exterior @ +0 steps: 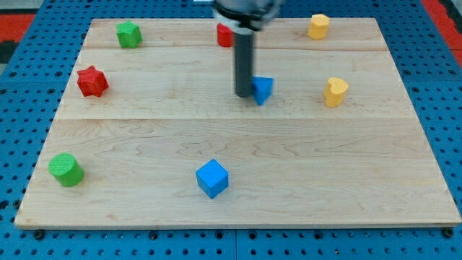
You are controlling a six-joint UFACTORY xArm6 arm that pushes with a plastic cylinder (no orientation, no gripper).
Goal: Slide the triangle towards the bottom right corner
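A blue triangle block lies on the wooden board, a little above the middle. My tip is at the end of the dark rod that comes down from the view's top. It stands right against the triangle's left side, touching or nearly touching it. The rod hides the triangle's left edge.
A blue cube lies at lower centre. A green cylinder is at lower left, a red star at left, a green star at upper left. A red block sits behind the rod. A yellow hexagon and a yellow heart are at right.
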